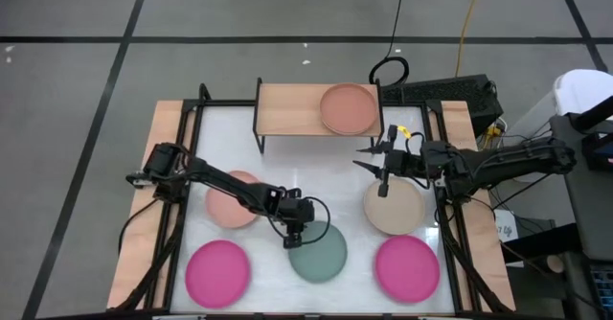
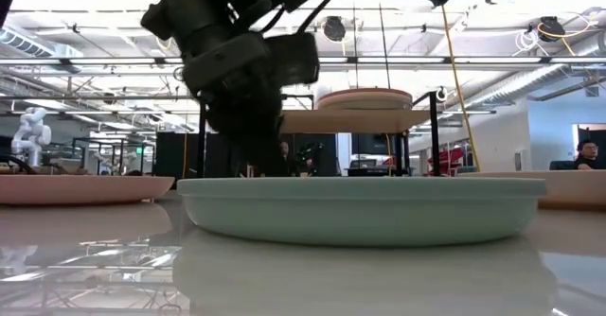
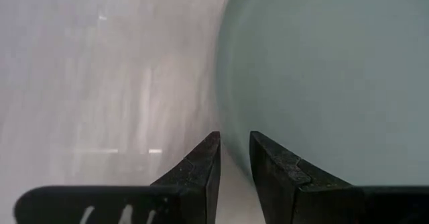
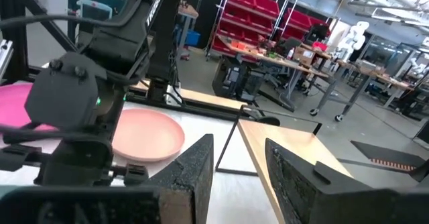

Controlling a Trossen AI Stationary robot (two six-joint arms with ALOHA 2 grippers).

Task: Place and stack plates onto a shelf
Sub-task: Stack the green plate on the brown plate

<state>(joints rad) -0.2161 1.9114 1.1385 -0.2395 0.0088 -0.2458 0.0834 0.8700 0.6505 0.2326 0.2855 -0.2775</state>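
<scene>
My left gripper (image 1: 293, 236) reaches down at the far-left rim of the teal plate (image 1: 321, 253), which lies on the white table near its near edge and fills the low view (image 2: 360, 212). The left fingers are part open on that rim (image 3: 234, 157). My right gripper (image 1: 369, 159) is open and empty (image 4: 239, 163). It hovers just beyond the far edge of the beige plate (image 1: 395, 208), near the shelf's right legs. The wooden shelf (image 1: 287, 109) stands at the far side with one terracotta plate (image 1: 347, 108) flat on its right half. My left gripper does not yet hold the teal plate; its rim (image 3: 228, 127) is between the two open fingers. One finger (image 3: 275, 170) is inside the plate and the other (image 3: 201, 174) outside over the table. The fingers come from above, pointing down. The plate still lies flat on the table (image 2: 360, 250).
A pale pink plate (image 1: 230, 205) lies under the left arm. Two magenta plates (image 1: 217, 272) (image 1: 407, 267) sit near the table's near edge, left and right of the teal one. The shelf's left half (image 1: 287, 119) is bare wood. Black frame rails run along the table's sides.
</scene>
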